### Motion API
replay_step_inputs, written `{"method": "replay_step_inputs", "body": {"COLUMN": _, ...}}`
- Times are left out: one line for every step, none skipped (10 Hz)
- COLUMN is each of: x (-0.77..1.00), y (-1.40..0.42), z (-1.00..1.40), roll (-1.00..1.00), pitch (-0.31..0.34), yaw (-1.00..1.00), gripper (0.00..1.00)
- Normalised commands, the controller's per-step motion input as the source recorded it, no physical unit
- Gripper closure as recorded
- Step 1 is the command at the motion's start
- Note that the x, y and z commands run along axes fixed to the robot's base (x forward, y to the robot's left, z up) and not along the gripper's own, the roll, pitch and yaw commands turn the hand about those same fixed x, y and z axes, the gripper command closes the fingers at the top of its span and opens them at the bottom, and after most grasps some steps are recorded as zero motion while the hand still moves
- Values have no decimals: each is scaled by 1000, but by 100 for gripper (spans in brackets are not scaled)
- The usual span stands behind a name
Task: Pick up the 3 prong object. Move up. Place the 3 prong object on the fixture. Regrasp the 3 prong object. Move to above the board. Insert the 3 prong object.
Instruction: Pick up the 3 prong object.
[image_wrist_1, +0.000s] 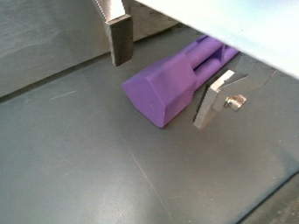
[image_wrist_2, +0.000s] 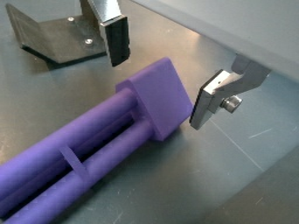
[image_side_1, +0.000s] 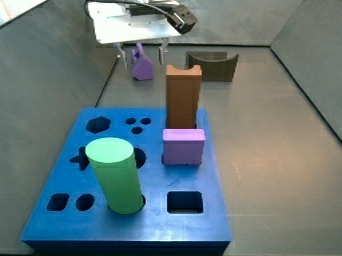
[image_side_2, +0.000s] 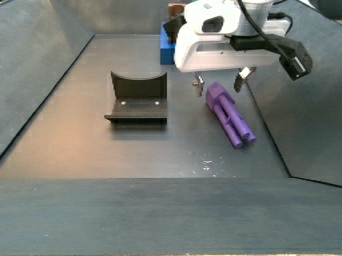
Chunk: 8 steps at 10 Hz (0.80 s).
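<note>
The 3 prong object (image_wrist_1: 176, 80) is light purple and lies flat on the dark floor, its block head (image_wrist_2: 158, 94) between my fingers and its prongs (image_wrist_2: 70, 171) stretching away. My gripper (image_wrist_1: 163, 87) is open and low over the head, with one finger (image_wrist_1: 121, 39) clear of it and the opposite finger close beside it. In both side views the gripper (image_side_1: 147, 50) (image_side_2: 219, 82) hangs just above the piece (image_side_1: 140, 68) (image_side_2: 230, 115). The fixture (image_side_2: 136, 98) (image_side_1: 211, 65) (image_wrist_2: 52, 35) stands apart on the floor. The blue board (image_side_1: 80, 200) lies further off.
On the board stand a tall brown block (image_side_1: 183, 95), a squat purple cube (image_side_1: 183, 147) and a green cylinder (image_side_1: 115, 175). Sloping grey walls (image_side_2: 54, 80) enclose the floor, and one wall runs close beside the piece.
</note>
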Motion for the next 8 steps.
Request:
{"method": "replay_step_inputs", "body": {"x": -60, "y": -46, "z": -634, "roll": 24, "pitch": -191, "yaw": -26, "gripper": 0}}
{"method": "replay_step_inputs", "body": {"x": -80, "y": -71, "z": -697, "roll": 10, "pitch": -226, "yaw": -20, "gripper": 0}}
{"method": "replay_step_inputs", "body": {"x": -14, "y": -9, "z": -766, "roll": 40, "pitch": -219, "yaw": 0, "gripper": 0}}
{"method": "replay_step_inputs", "body": {"x": 0, "y": 0, "z": -769, "roll": 11, "pitch": -234, "yaw": 0, "gripper": 0}}
{"method": "replay_step_inputs", "body": {"x": 0, "y": 0, "z": -769, "roll": 0, "pitch": -229, "yaw": 0, "gripper": 0}}
{"method": "replay_step_inputs", "body": {"x": 80, "y": 0, "z": -783, "roll": 0, "pitch": -220, "yaw": 0, "gripper": 0}}
{"method": "replay_step_inputs", "body": {"x": 17, "y": 0, "z": -871, "roll": 26, "pitch": -176, "yaw": 0, "gripper": 0}}
{"method": "replay_step_inputs", "body": {"x": 0, "y": 0, "z": -1000, "roll": 61, "pitch": -119, "yaw": 0, "gripper": 0}}
